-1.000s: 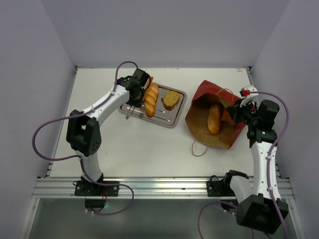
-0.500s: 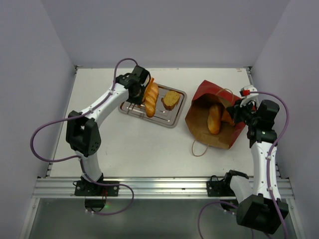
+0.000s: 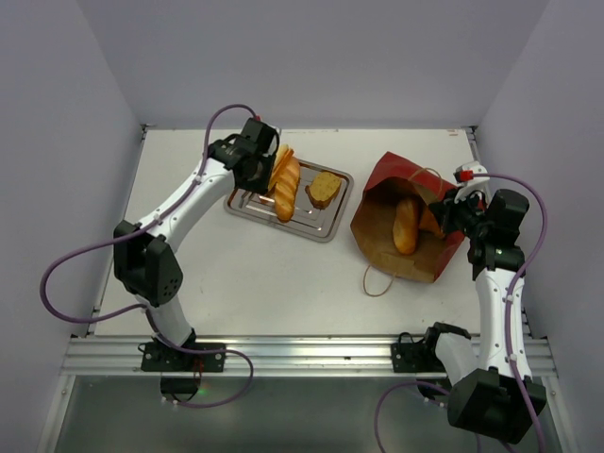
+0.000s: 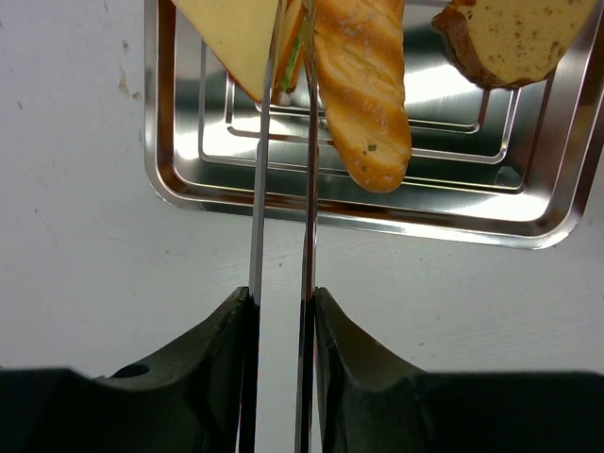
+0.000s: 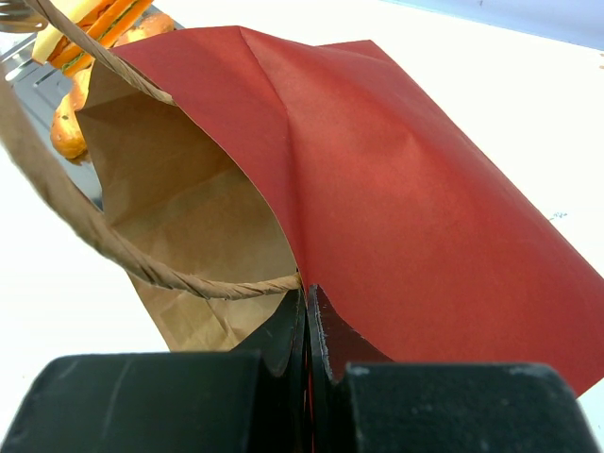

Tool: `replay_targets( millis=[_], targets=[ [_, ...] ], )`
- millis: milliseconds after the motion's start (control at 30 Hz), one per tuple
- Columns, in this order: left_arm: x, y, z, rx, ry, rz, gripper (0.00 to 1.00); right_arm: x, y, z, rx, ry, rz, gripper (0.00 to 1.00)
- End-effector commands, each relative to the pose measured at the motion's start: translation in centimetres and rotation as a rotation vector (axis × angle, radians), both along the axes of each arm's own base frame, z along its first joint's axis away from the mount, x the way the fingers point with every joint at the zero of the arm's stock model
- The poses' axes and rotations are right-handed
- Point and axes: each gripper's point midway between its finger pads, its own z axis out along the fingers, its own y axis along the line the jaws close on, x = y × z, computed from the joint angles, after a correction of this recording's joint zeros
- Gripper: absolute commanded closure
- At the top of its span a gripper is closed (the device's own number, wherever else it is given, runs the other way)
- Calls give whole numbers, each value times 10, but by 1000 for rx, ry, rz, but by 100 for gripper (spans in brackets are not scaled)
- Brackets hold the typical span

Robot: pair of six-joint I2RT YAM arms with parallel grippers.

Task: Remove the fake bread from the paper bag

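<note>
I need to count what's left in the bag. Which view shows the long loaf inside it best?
Top external: it looks into the open paper bag straight onto the loaf. Right wrist shows mostly bag wall and lining, not the loaf inside; left wrist looks at the tray instead.

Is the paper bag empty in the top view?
No, a baguette-like loaf lies inside the open paper bag.

I stand in a robotics lab cell, not a kitchen. I am bolted to an aluminium rail [image 3: 302, 351] at the near edge of a bare white table [image 3: 236, 274]. Plain pale walls [image 3: 57, 123] box it in on three sides, and purple cables [image 3: 231, 107] loop loose (nothing homely there). The fake bread [image 3: 288, 184] on the steel tray [image 3: 316, 223] is a glossy toy.
</note>
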Motion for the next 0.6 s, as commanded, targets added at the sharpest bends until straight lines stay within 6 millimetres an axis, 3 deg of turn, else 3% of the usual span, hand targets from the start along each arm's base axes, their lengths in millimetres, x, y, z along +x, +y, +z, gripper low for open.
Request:
replay_targets(
  millis=[0,167,300,333,400,433,467,500,567],
  targets=[
    [0,-6,34,-57,-64,-20,66,1,1,10,-2,-40,8,99],
    [-5,-8,42,-86,-70,-30,66,1,2,11,-2,-43,8,99],
    [-23,-26,64,-226,-82,-97,66,0,3,10,0,-41,14,99],
    [-29,-30,60,-260,-70,-102,67,0,3,11,0,-42,17,99],
    [-52,-48,76,-397,-59,-180,67,-1,4,13,-2,-49,22,99],
    [-64,-51,65,-431,-20,-197,67,-2,5,12,0,-49,25,99],
    [-74,-66,73,-531,-9,-247,67,-2,5,12,0,-49,25,99],
    [-87,-68,86,-588,-32,-273,67,-2,5,12,2,-47,26,99],
    [-111,-81,80,-708,34,-328,68,-2,6,12,5,-45,31,99]
  ],
)
